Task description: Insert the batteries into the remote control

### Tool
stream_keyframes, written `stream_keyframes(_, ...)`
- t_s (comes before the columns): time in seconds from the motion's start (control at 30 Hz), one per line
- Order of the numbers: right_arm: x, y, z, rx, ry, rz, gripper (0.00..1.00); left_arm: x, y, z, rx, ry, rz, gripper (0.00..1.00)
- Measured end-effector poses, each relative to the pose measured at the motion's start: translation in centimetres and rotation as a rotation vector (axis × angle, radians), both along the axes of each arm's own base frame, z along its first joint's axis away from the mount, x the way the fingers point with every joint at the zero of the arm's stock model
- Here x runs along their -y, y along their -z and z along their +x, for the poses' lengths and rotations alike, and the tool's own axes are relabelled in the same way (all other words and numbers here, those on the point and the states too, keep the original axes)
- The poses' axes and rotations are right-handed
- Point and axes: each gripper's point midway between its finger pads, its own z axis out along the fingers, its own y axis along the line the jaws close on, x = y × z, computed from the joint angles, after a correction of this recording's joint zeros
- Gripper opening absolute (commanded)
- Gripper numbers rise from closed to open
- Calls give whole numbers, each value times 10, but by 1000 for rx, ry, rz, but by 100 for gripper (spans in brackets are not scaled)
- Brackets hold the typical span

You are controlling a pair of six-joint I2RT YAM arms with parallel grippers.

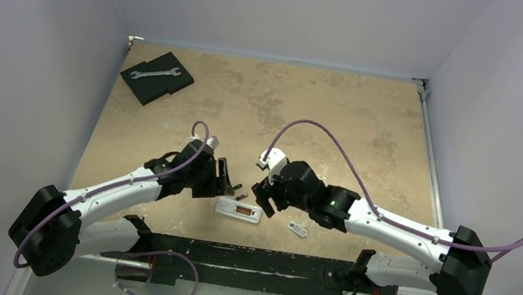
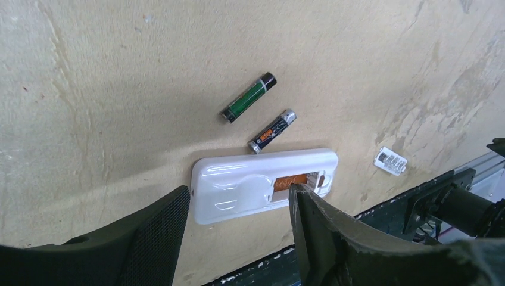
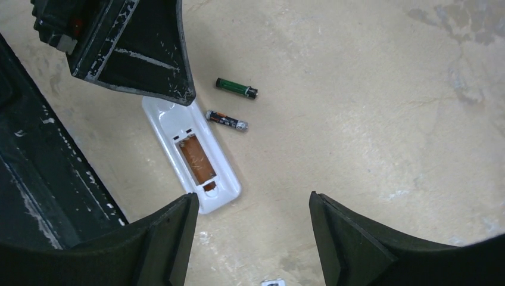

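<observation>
- Nearest us, the remote control lies back-up by the table's near edge. Its orange bay is uncovered and empty, running along the remote's length. A white cover piece sits apart to the right.
- Above it, the left gripper hangs about half open and the right gripper hangs wide open. Neither holds anything.
- Just beyond the remote's far long side lies the silver-ended battery, one end almost touching the casing. The green battery lies a little farther out.
- Both batteries lie slantwise to the bay, so we judge that whichever is picked must be turned to match it.
- In the top view the batteries lie between the two grippers, so both arms are about equally near.
</observation>
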Motion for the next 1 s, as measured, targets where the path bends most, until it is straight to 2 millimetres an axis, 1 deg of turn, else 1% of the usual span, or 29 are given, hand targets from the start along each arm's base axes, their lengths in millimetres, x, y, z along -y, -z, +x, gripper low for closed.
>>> stream_keyframes(0.2,-6,-5,9,90,-94,-67,72,-3,-18,7,28,-4,33,61)
stream_keyframes(0.33,-13,1,16,119,-148,-124,66,-6,-34,10,54,5,50,61)
stream_keyframes(0.4,-16,6,18,123,-169,-158,65,-8,-46,11,72,10,58,61)
stream_keyframes(0.5,-17,16,20,123,-201,-207,65,-11,-71,17,128,10,61,61)
stream_keyframes(0.6,-17,25,18,114,-243,-241,64,-16,-96,21,193,10,69,61)
stream_keyframes(0.7,-18,31,15,110,-282,-258,64,-21,-114,23,241,17,84,61)
stream_keyframes(0.87,-22,31,15,128,-334,-273,64,-30,-129,22,290,33,117,61)
stream_keyframes(1.0,-27,28,22,155,-368,-289,64,-41,-137,19,333,42,154,61)
